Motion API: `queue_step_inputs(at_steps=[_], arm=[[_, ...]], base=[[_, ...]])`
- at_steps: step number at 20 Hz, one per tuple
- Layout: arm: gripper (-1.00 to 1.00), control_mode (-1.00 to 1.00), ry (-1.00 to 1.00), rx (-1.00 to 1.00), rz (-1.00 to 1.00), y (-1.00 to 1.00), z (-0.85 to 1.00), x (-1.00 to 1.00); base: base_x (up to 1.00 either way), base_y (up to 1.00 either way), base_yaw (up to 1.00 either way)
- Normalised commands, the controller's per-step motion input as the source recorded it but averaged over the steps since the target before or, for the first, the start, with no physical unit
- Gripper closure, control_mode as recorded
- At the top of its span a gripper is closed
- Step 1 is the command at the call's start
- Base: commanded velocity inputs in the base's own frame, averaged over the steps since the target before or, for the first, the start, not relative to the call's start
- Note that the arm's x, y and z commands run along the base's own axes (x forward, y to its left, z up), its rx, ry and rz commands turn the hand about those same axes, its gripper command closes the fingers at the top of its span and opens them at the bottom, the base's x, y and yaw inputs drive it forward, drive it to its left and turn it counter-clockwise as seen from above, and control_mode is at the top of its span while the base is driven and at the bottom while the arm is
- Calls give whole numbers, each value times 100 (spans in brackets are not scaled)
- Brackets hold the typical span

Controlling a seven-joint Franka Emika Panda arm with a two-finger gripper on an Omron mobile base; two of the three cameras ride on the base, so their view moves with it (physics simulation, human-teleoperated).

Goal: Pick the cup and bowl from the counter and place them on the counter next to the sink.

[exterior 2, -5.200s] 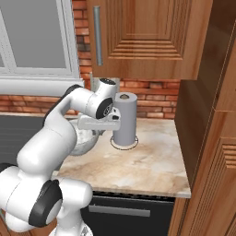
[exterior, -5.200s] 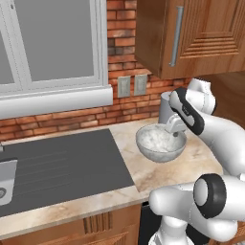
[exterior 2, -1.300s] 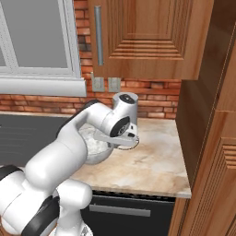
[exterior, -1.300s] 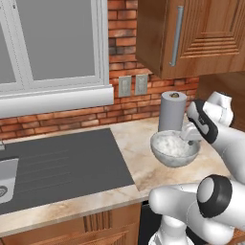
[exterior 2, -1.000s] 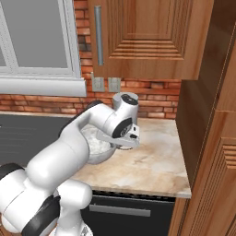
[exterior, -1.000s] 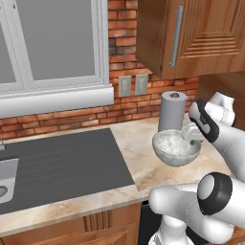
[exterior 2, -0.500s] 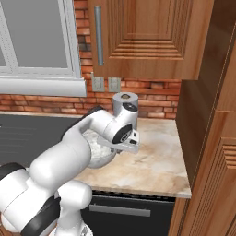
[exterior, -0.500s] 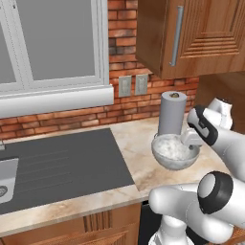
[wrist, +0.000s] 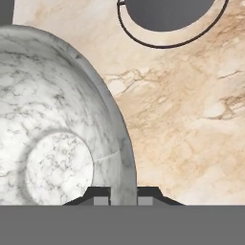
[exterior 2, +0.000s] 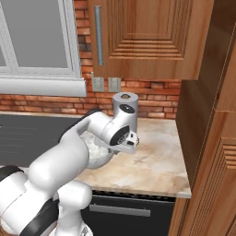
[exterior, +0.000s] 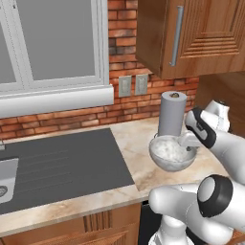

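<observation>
In the left base view the bowl [exterior: 172, 152] hangs above the marbled tabletop [exterior: 139, 158], just in front of the grey paper towel roll [exterior: 172, 114], with the tool [exterior: 185, 141] at its right rim; the dark sink [exterior: 57, 162] with its ribbed drainboard lies well apart to the left. In the right base view the bowl [exterior 2: 94, 152] shows behind the white forearm, left of the tool [exterior 2: 123, 146], and the roll [exterior 2: 127, 112] stands behind near the brick wall. In the hand view the tool [wrist: 123, 197] has its two tips pressed onto the bowl's [wrist: 57, 139] rim wall, one inside and one outside, pinching it; the roll's base [wrist: 170, 14] sits on the tabletop [wrist: 191, 115] beyond.
</observation>
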Motion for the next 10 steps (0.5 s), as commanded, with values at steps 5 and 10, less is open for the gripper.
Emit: queue_step_inputs(at_steps=[5, 10], arm=[[100, -100, -1, -1, -1, 40, 0, 3], [100, -100, 0, -1, -2, 43, -2, 1]], base=[[0, 0, 0], [0, 0, 0]])
